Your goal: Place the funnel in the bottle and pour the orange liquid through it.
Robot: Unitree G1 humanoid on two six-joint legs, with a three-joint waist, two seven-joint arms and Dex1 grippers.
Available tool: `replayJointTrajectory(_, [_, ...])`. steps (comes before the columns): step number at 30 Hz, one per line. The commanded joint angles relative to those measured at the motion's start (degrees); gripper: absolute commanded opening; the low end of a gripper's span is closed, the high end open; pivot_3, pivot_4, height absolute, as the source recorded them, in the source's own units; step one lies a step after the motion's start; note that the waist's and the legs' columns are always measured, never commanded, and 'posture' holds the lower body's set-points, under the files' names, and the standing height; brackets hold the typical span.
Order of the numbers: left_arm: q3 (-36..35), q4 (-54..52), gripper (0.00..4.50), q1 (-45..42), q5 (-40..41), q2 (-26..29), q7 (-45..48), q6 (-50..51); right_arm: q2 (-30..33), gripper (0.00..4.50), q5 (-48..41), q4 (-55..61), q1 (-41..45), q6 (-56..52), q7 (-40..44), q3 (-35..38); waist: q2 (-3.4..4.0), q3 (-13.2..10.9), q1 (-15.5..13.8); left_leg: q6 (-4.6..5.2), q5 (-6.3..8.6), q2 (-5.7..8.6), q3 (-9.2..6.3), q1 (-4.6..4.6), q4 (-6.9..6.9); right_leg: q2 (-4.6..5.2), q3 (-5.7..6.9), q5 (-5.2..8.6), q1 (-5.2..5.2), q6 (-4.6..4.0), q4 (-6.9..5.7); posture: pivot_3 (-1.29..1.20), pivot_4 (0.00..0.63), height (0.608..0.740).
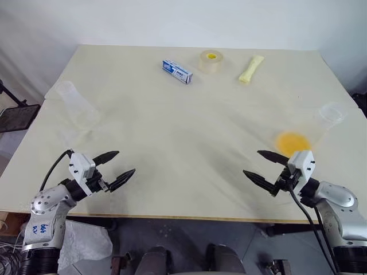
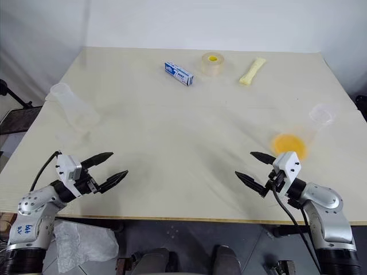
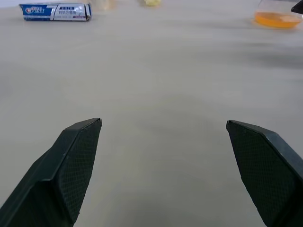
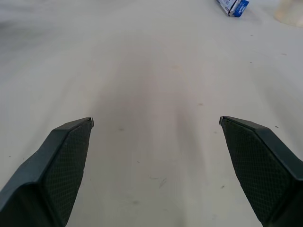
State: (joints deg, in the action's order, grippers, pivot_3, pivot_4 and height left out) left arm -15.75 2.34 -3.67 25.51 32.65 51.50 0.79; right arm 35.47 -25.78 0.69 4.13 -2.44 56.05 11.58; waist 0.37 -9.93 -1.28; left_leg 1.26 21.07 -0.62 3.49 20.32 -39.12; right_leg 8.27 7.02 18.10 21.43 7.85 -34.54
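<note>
While both grippers hang empty, no step looks begun. In the left eye view the left gripper (image 1: 125,162) at lower left and the right gripper (image 1: 252,162) at lower right are spread wide; the clear conical bottle (image 1: 77,109) lies at middle left, and the translucent orange liquid (image 1: 292,141) pools in a second clear flask (image 1: 328,116) at middle right. The funnel cannot be made out. In the right wrist view, bare pale tabletop (image 4: 156,71) lies ahead. Next comes finding and gripping the funnel.
</note>
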Motion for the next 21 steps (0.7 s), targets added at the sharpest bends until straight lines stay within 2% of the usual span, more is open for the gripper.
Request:
replayJointTrajectory(1, [-0.8,-1.5,4.5,-0.5,1.6,0.2,0.5,0.1,-0.2,4.48,-0.8,1.8,0.5,0.7,-0.3,1.0,0.0,0.0,0.0,0.0,0.0,0.0,0.0,0.0,0.0,0.0,0.0,0.0,0.0,0.0,0.0,0.0,0.15,0.74])
replayJointTrajectory(10, [-0.8,-4.4,4.5,-0.1,2.6,0.7,-6.2,12.6,-0.5,4.48,-0.7,1.5,1.3,0.6,0.1,0.2,0.0,0.0,0.0,0.0,0.0,0.0,-0.01,-0.01,-0.03,0.0,-0.01,0.0,0.0,0.0,-0.07,0.0,0.15,0.74])
replayJointTrajectory(12, [-1.4,-4.7,4.5,0.0,1.6,-0.1,-8.1,12.1,-0.6,4.48,-0.5,0.6,2.5,0.6,0.5,-0.5,0.0,0.0,0.0,0.0,0.0,0.0,-0.01,-0.01,-0.03,0.0,-0.02,0.0,0.0,0.01,-0.08,0.0,0.15,0.74])
replayJointTrajectory(15, [-6.2,-7.1,4.5,1.3,3.4,-3.7,-11.1,6.6,-1.2,4.48,-0.5,-1.9,6.4,0.3,1.7,-1.9,-0.02,0.0,0.2,0.0,0.0,-0.01,0.0,-0.03,-0.05,0.0,-0.03,0.0,0.01,0.01,-0.11,0.0,0.15,0.74])
replayJointTrajectory(21, [-13.7,-18.3,4.5,13.0,6.4,-5.8,-14.7,7.6,-1.7,4.48,0.0,-7.5,12.8,0.6,5.0,-4.3,-0.11,-0.1,1.3,-0.04,0.02,-0.04,-0.03,-0.03,-0.05,0.02,0.0,0.0,0.02,0.0,-0.13,0.0,0.15,0.74])
